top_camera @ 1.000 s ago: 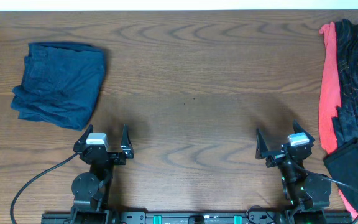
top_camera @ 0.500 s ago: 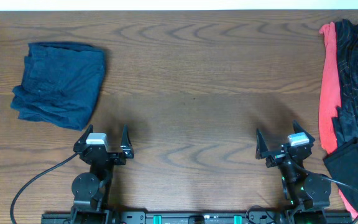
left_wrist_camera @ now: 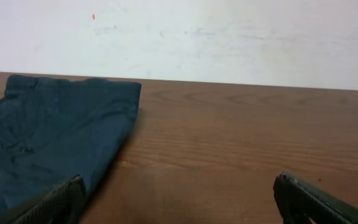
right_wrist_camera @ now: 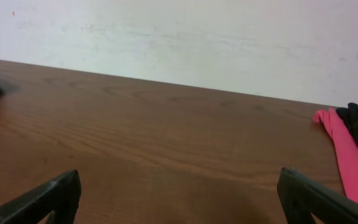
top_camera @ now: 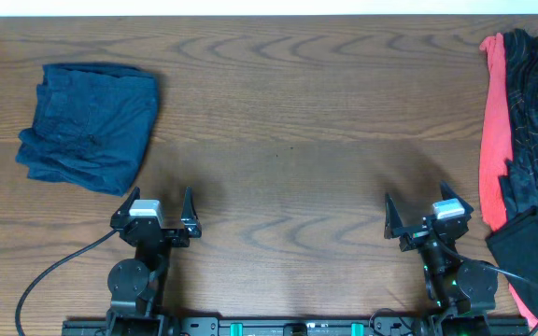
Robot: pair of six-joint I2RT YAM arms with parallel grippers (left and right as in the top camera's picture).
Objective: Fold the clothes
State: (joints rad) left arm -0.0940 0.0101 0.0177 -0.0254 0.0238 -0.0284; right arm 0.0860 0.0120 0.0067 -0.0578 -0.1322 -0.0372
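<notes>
On the wooden table, far-left part: a rumpled dark blue garment. Along the table's right edge: red and black-patterned tops, heaped, plus a black garment at the near-right corner, all cut off by the frame. Near the table's front edge: left gripper and right gripper, jaws spread wide, holding nothing, close to the cloth but not touching it. Only bare wood between grippers and clothes. From the left wrist: the blue garment and a pale wall behind the table. From the right wrist: a sliver of red cloth at the table's right. Details on the black garment too small to make out.
</notes>
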